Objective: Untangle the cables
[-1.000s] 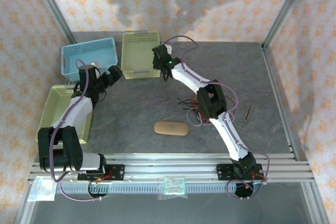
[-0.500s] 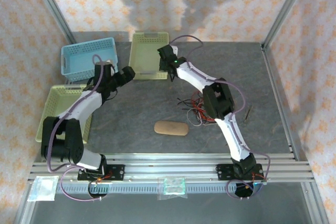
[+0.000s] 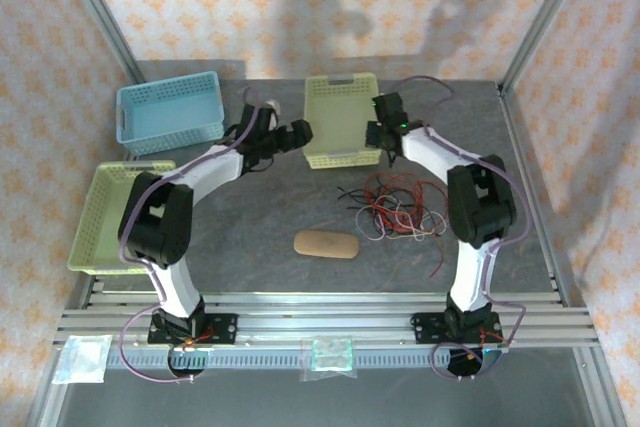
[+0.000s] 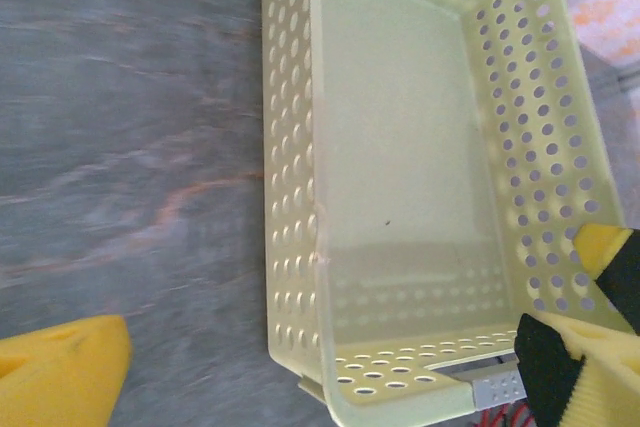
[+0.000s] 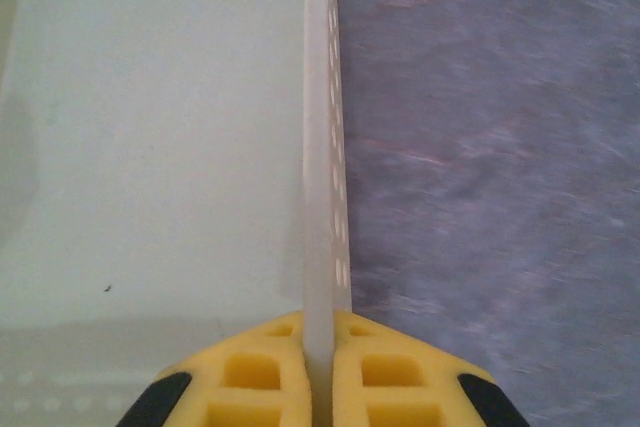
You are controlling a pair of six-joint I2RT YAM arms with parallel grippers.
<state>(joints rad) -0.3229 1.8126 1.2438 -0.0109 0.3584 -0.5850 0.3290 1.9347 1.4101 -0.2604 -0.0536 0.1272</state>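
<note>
Right gripper (image 5: pixel 320 352) pinches basket (image 3: pixel 340 78) wall. Left gripper (image 3: pixel 299 135) spread wide at basket's other side. Cables (image 3: pixel 398 205) tangled on table (image 3: pixel 250 217) near basket. Risk: thin wall slips from pinch, or basket tips and drags onto cables.

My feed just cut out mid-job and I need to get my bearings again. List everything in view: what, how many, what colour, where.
cables: one tangled bunch, red, black and white, right of table centre
pad: one, tan, oval, front-left of the cables
centre basket: one, pale yellow-green, empty, back centre
left basket: one, pale yellow-green, left edge
blue basket: one, light blue, back left
table: one, grey
left gripper: one, yellow fingers, open, beside the centre basket's left wall
right gripper: one, yellow fingers, shut on the centre basket's right wall
</note>
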